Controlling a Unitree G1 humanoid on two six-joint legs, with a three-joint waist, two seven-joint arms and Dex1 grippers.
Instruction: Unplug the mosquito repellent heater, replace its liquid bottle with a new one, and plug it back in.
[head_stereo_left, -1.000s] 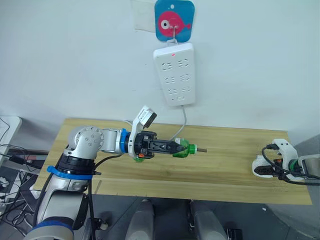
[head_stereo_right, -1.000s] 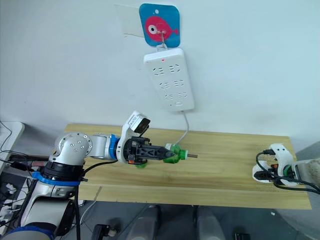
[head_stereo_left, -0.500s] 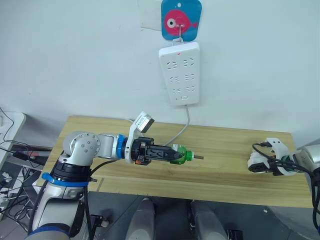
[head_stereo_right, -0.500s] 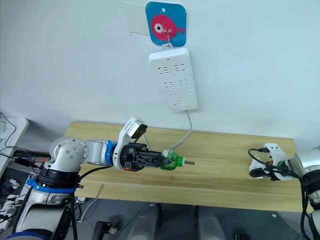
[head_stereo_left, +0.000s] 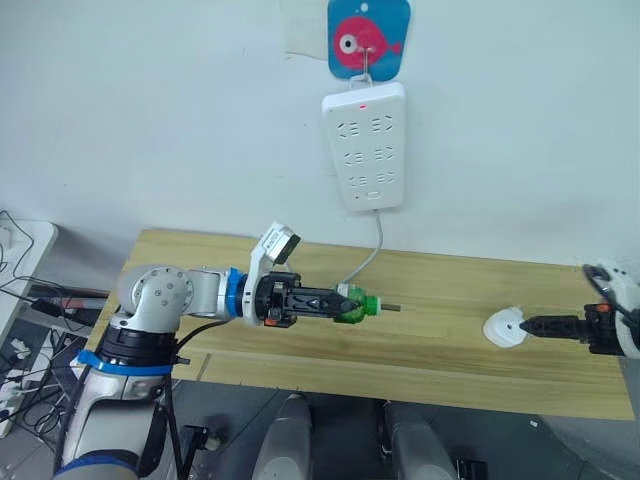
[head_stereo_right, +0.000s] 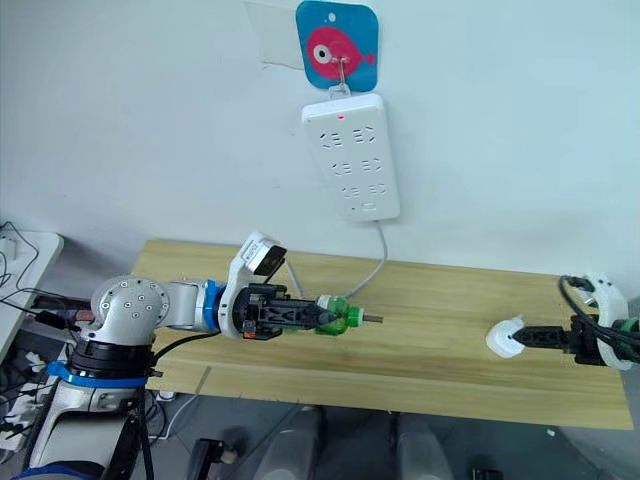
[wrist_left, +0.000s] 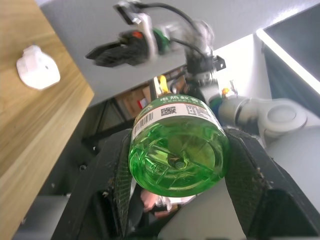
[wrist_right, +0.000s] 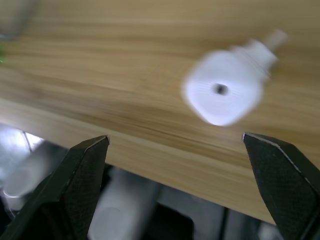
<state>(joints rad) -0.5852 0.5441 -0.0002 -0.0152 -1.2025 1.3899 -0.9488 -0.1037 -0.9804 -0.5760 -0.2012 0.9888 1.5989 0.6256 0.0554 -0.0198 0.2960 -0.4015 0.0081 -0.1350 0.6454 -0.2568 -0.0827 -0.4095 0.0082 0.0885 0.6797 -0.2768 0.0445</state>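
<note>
The mosquito repellent heater (head_stereo_left: 507, 327) is a small white rounded unit with a round hole (wrist_right: 220, 89). It lies free on the wooden table (head_stereo_left: 440, 352) near the right end. My right gripper (head_stereo_left: 532, 324) is open just to its right, fingers pointing at it without touching. My left gripper (head_stereo_left: 335, 301) is shut on a green liquid bottle (head_stereo_left: 356, 304). It holds the bottle level over the table's middle-left, with the thin wick pointing right. The bottle's green base (wrist_left: 177, 150) faces the left wrist camera between the two black fingers.
A long white power strip (head_stereo_left: 365, 145) with a red light hangs on the wall under a blue fish plaque (head_stereo_left: 368, 38). Its cable (head_stereo_left: 372, 250) drops onto the table top. Cables and a white box sit on the floor at far left.
The heater has left my right gripper and now lies on the table. That gripper has opened and drawn back to the right. The left gripper still holds the bottle in about the same place.
</note>
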